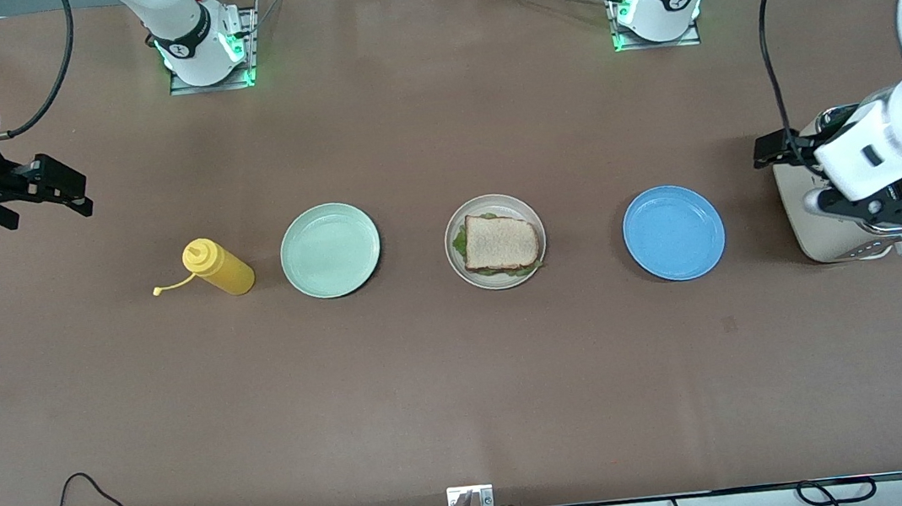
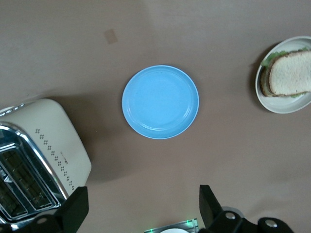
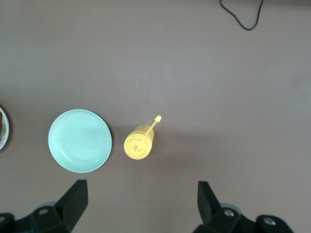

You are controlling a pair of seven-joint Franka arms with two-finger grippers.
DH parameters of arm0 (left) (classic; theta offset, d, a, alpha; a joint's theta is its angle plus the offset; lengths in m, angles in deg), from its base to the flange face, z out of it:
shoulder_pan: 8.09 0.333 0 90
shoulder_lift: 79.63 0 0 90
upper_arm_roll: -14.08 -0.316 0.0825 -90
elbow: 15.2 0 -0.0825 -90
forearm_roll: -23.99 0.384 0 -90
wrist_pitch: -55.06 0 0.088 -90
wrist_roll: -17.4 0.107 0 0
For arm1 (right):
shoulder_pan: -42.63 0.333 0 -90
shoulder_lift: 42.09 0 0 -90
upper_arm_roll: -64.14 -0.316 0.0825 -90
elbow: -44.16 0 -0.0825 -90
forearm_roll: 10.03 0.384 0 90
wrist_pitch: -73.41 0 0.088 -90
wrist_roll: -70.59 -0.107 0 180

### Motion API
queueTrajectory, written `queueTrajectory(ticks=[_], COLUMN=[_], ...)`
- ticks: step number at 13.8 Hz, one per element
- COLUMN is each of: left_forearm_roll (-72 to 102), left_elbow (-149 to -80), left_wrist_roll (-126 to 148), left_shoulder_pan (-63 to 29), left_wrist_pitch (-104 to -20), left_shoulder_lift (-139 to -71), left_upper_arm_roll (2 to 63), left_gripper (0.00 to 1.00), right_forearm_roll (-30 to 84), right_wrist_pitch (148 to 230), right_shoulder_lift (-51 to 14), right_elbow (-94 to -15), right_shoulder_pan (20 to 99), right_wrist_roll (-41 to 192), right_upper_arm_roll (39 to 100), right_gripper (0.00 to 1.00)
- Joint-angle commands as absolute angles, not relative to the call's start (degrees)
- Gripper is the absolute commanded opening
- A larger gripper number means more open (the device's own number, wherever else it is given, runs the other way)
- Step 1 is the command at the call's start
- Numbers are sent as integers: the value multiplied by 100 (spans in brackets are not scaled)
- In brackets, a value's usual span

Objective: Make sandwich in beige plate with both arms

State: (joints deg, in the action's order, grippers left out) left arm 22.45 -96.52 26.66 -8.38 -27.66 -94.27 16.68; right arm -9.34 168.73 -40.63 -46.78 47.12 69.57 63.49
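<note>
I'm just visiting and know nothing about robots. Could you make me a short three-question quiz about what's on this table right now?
1. True or false: the sandwich lies on the blue plate.
2. What is the left pincer over? A) toaster B) yellow bottle C) mint-green plate
3. Fill in: both the left pincer and the right pincer are ____.

Key: 1 false, it lies on the beige plate. 2 A. 3 open.
</note>
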Motion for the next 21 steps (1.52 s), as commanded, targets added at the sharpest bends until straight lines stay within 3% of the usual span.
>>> queueTrajectory(ticks=[1,3,21], left_forearm_roll=[2126,2493,2557], left_elbow=[-10912,-11196,-11109], left_wrist_roll=[2619,2628,2408], left_shoulder_pan=[-1204,-1213,-1028], left_wrist_pitch=[-3648,-4204,-3740], left_shoulder_lift=[-8379,-8052,-7743], left_upper_arm_roll=[1136,1127,1179], left_gripper=[100,100,100], right_forearm_roll=[-819,-792,-783], right_wrist_pitch=[16859,16859,16868], right_shoulder_lift=[-3972,-3945,-3910], right_elbow=[-4540,-4540,-4540], right_shoulder_pan=[4703,4703,4703], right_wrist_roll=[6980,6980,6989], right_upper_arm_roll=[6370,6370,6370], right_gripper=[100,100,100])
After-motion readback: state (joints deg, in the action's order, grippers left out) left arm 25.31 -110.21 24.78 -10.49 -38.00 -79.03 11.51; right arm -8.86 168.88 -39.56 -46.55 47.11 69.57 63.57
